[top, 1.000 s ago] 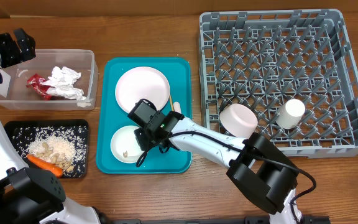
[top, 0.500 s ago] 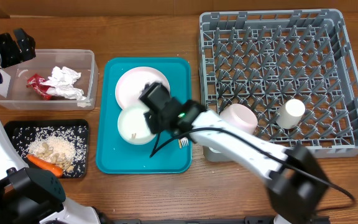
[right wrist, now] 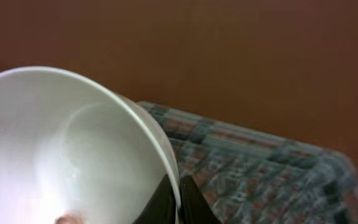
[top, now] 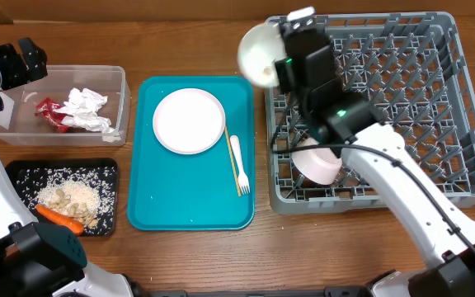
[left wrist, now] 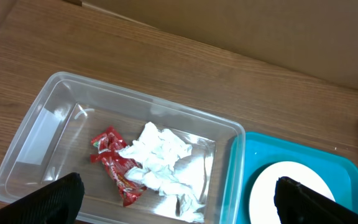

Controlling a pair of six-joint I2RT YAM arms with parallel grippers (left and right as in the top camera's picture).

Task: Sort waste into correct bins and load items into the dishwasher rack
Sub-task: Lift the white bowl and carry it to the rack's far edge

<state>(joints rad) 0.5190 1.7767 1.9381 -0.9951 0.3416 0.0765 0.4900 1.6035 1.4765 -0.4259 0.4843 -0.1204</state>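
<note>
- White bowl (top: 256,51) is pinched by its rim in my right gripper (top: 280,59), jaws clamped tight, tilted in the air over the far left corner of the grey dishwasher rack (top: 435,49).
- Pale pink bowl (top: 320,162) sits near the rack's front left corner.
- Teal tray (top: 188,206) carries the white plate (top: 189,121), with plastic fork (top: 241,177) and wooden stick (top: 228,142) by its right edge.
- My left gripper (left wrist: 178,180) hangs spread wide, holding nothing, above the clear tub (left wrist: 36,137) containing a red wrapper (left wrist: 114,165) and crumpled napkins (left wrist: 160,155).
- Black tray (top: 23,169) holds rice (top: 77,177), crumbs (top: 64,196) and a carrot (top: 58,216).
</note>
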